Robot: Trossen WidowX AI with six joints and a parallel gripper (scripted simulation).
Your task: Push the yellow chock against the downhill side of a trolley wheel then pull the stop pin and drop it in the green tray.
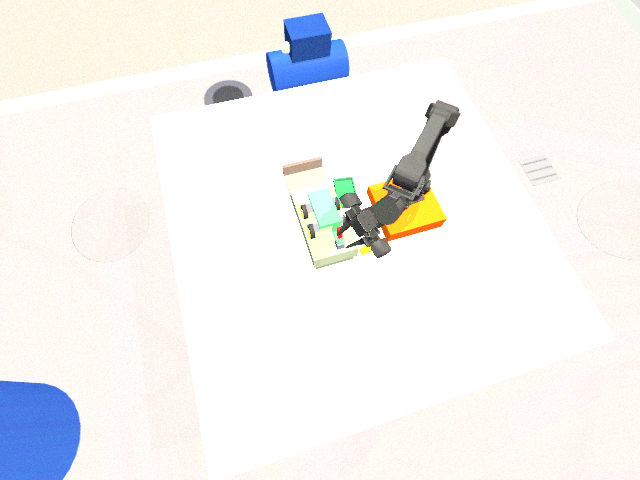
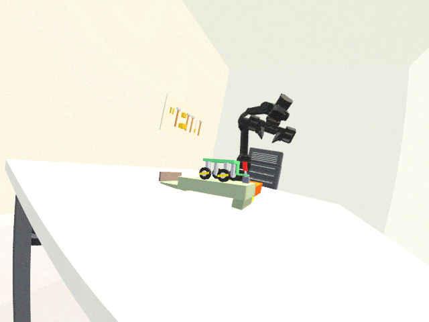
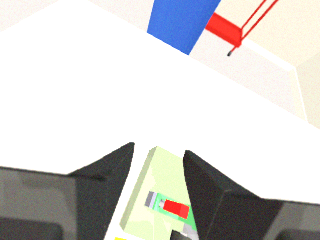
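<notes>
My gripper (image 1: 342, 241) (image 2: 267, 140) (image 3: 159, 151) is partly open and empty, high above the ramp's uphill end. The trolley (image 1: 324, 207) (image 2: 221, 161), with a green deck and black wheels, stands on the pale green ramp (image 1: 325, 253) (image 2: 211, 186) (image 3: 165, 175). The red-headed stop pin (image 1: 339, 232) (image 2: 244, 166) (image 3: 176, 209) stands in its holder at the trolley's uphill end. The yellow chock (image 1: 366, 250) (image 2: 253, 199) is beside the ramp's uphill end, mostly hidden; its handle does not show. The green tray (image 1: 343, 179) lies beside the ramp, partly behind the gripper.
An orange block (image 1: 429, 227) (image 2: 258, 188) lies below the arm, on the chock and tray side of the ramp. A brown end board (image 1: 302, 166) (image 2: 169, 176) stands at the ramp's downhill end. The uphill end has a raised pale green support.
</notes>
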